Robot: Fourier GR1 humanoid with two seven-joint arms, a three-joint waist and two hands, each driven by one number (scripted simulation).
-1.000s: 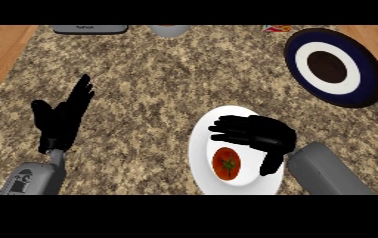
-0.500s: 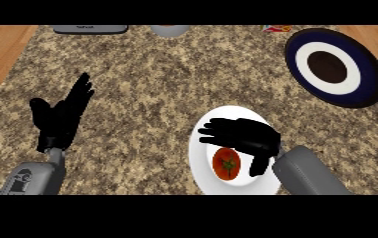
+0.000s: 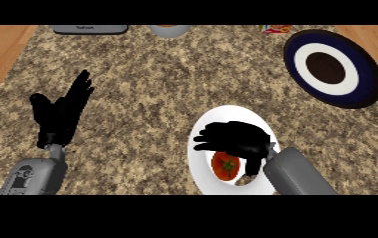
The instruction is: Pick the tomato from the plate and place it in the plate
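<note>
Scene: The robot's right hand [image 3: 236, 138] hangs over a white plate [image 3: 199, 168] at the near side of a speckled stone worktop [image 3: 162, 87].
Tomato: One red tomato [image 3: 224, 165], green stalk up, lies on the white plate, below the fingers and just beside the thumb.
Right hand: The fingers are close together and point left above the fruit, with the thumb down on its right. As far as can be seen, the hand has not closed round the tomato.
Left hand: The left hand [image 3: 59, 114] rests open with fingers up near the worktop's left side, well apart from both plates.
Destination: A dark blue plate [image 3: 294, 62] with a white ring and dark centre lies at the far right, well apart from the white plate and with nothing on it.
Step in hand: The grasp appears to be about to happen, with the lift and carry not yet begun.
Risk, roll: If the fingers close off-centre, the round fruit could squirt sideways across the smooth plate and out of the grasp.
Risk, plate: A finger or the thumb catching the white plate could tip or drag it.
Risk, carry: A shallow hold could let the tomato slip out on the way across the worktop.
Count: There are two plates, one tomato and two hands. Three small items sit along the far edge: a grey flat object [image 3: 90, 29], a grey round vessel [image 3: 170, 30] and a red scrap [image 3: 275, 29].
</note>
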